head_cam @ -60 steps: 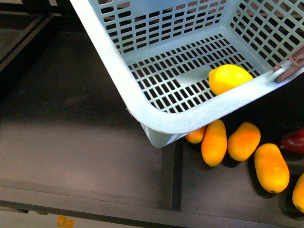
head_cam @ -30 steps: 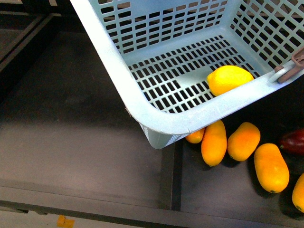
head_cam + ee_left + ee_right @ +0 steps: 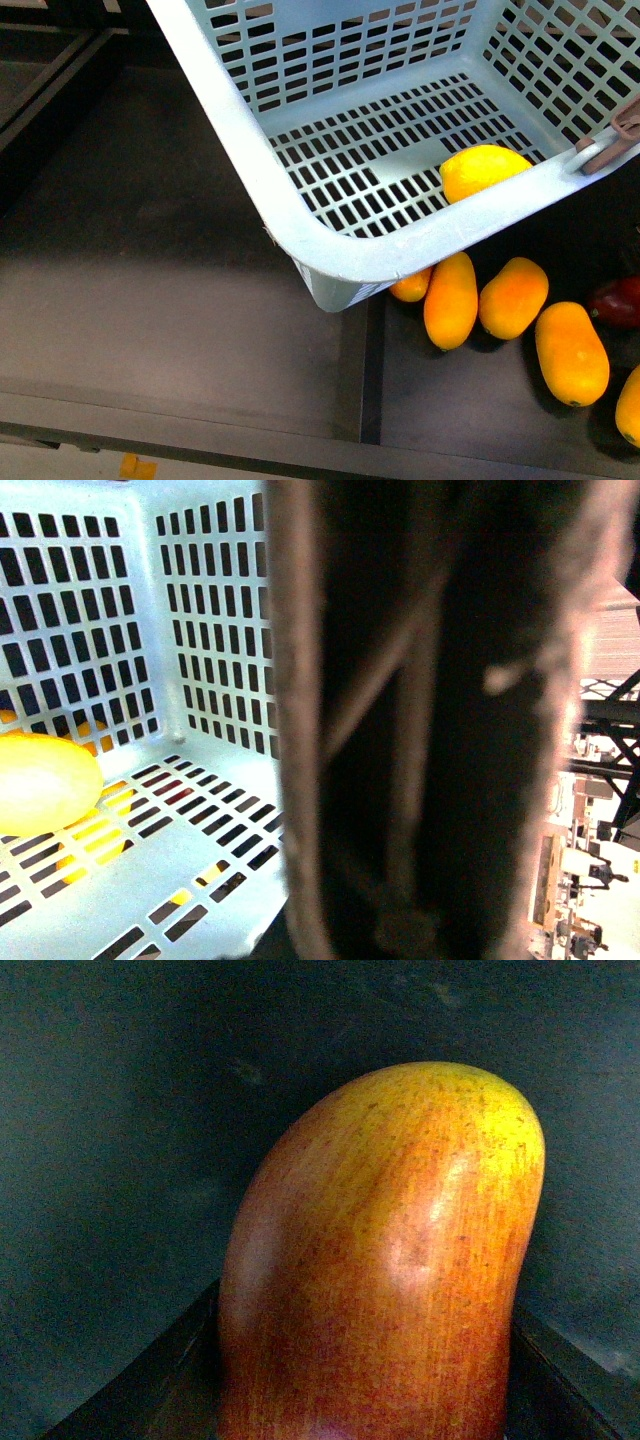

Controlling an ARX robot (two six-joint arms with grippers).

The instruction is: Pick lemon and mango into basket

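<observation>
The pale teal basket hangs tilted across the top of the front view, with its near corner over the dark shelf. The yellow lemon lies on its slotted floor against the near wall, and in the left wrist view the lemon shows inside the basket. A blurred brown handle fills that view; my left gripper is shut on the basket, its fingers hidden. The red-orange mango fills the right wrist view, with my right gripper shut on it. Only the tip of my right gripper shows in the front view.
Several loose yellow-orange mangoes lie on the dark shelf under the basket's near wall, with a dark red one at the right edge. A small orange fruit sits half hidden under the basket corner. A shelf divider runs toward the front.
The lemon has rocked slightly on the basket floor and now sits a little lower behind the near rim. The basket has barely shifted.
</observation>
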